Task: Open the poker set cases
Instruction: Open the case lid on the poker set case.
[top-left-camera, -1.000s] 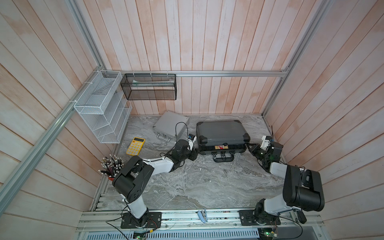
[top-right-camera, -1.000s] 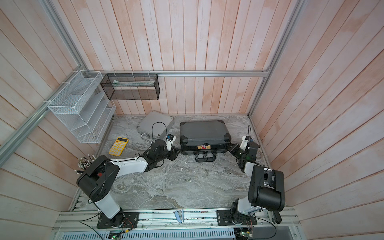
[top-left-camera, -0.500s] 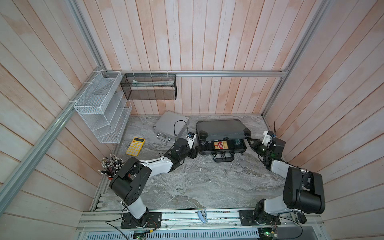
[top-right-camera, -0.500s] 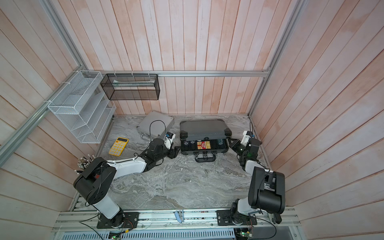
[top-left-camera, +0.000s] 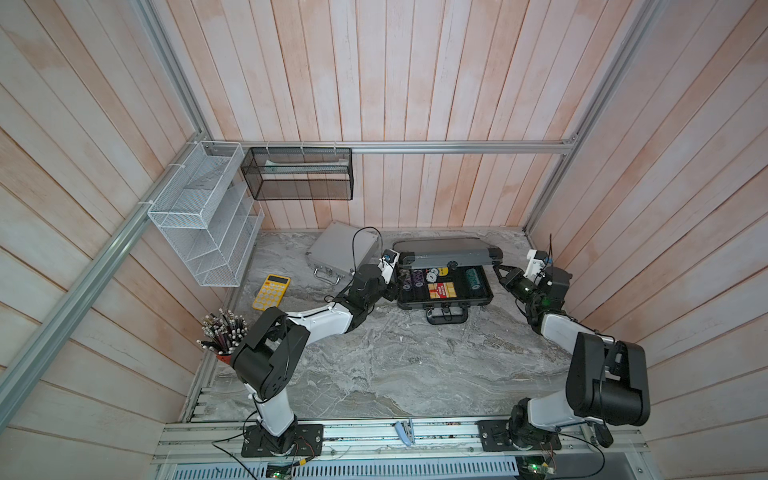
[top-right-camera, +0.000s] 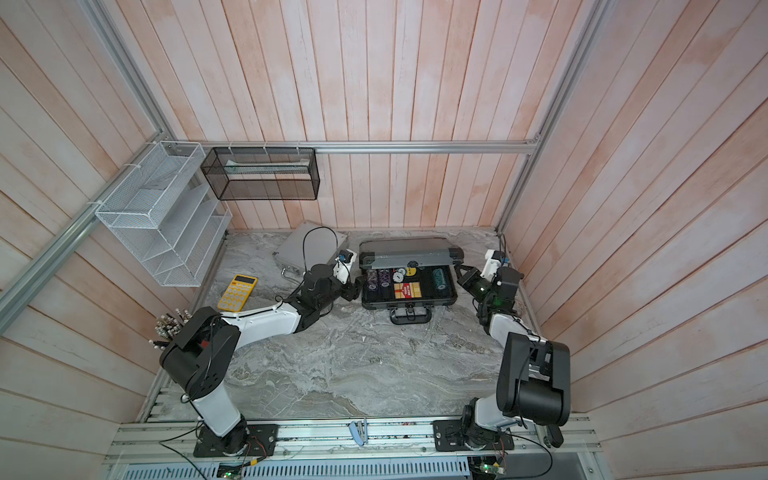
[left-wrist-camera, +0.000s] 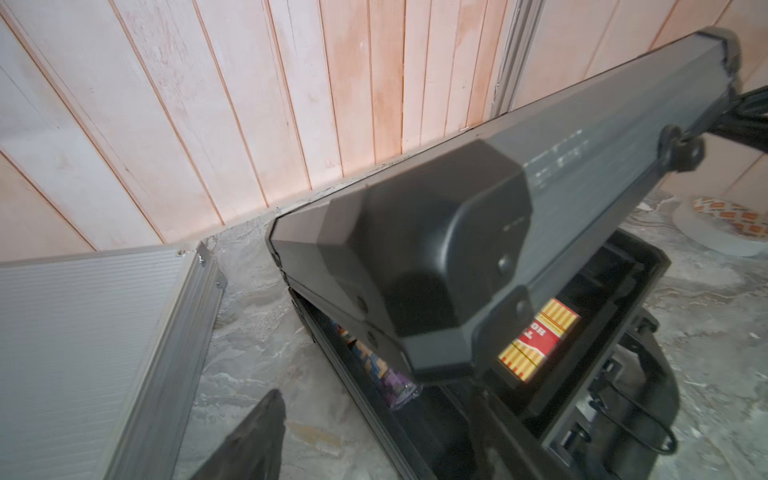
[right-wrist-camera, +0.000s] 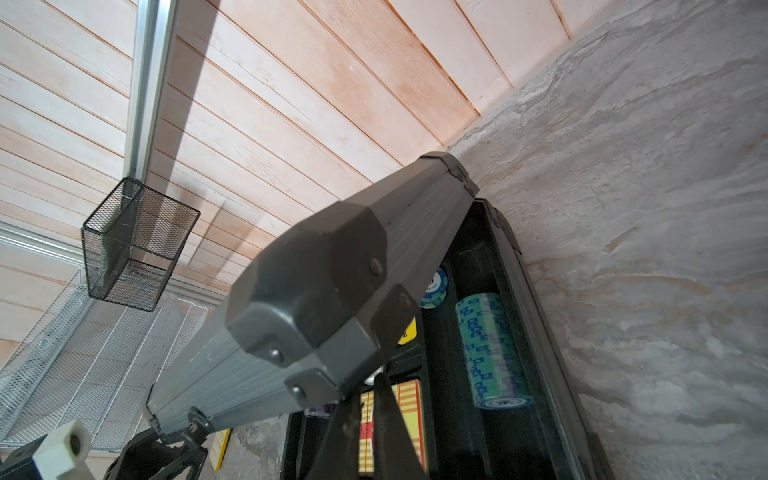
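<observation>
One case lid (top-left-camera: 448, 254), raised: left jaws parted beside, right jaws closed beneath.

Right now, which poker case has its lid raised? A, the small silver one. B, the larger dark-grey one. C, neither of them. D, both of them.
B: the dark-grey case has its lid tilted up, with the chips and card box showing inside, while the silver case beside it lies closed.
</observation>
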